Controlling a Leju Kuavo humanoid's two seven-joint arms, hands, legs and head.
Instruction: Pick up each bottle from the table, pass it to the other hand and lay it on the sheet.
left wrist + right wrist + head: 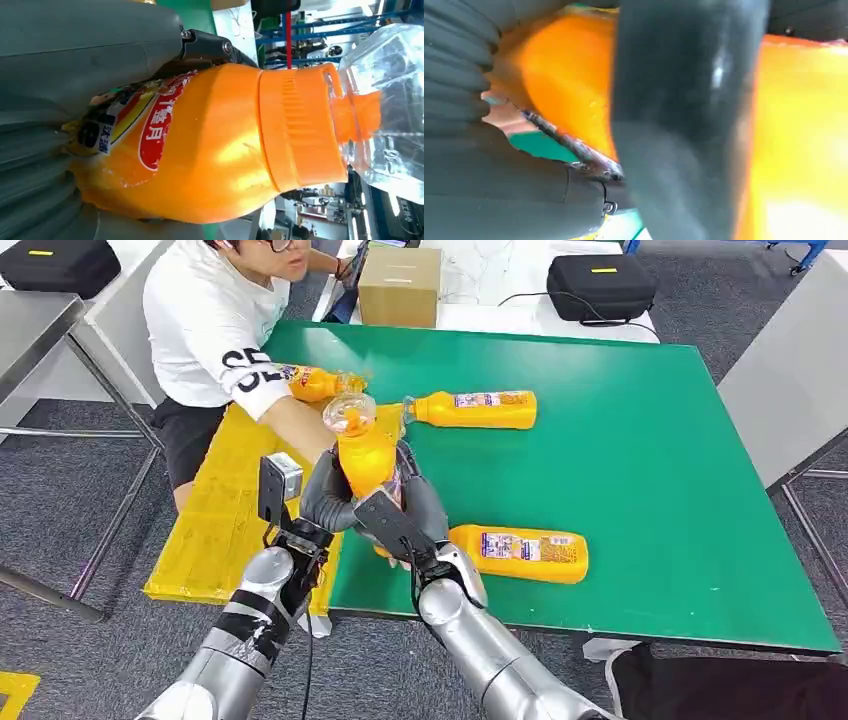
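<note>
1. Left hand (325, 502) and right hand (415, 505) both grip one upright orange bottle (362, 455) above the green table's (650, 490) near-left edge;
2. Two bottles (520, 552) lie on the table; another (318, 383) by the person's arm (295, 425) over the yellow sheet (215, 530).

Green tabletop (650, 470). Grey carpet floor (60, 510). White table (510, 290) behind, carrying cardboard box (399, 286) and black case (600, 286). Second black case (58, 264) far left. Seated person (215, 335), white shirt.

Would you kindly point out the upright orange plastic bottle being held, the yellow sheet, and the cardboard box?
Upright orange plastic bottle (364, 455), head view, its body.
Yellow sheet (215, 530), head view, bare middle.
Cardboard box (399, 287), head view, front face.
</note>
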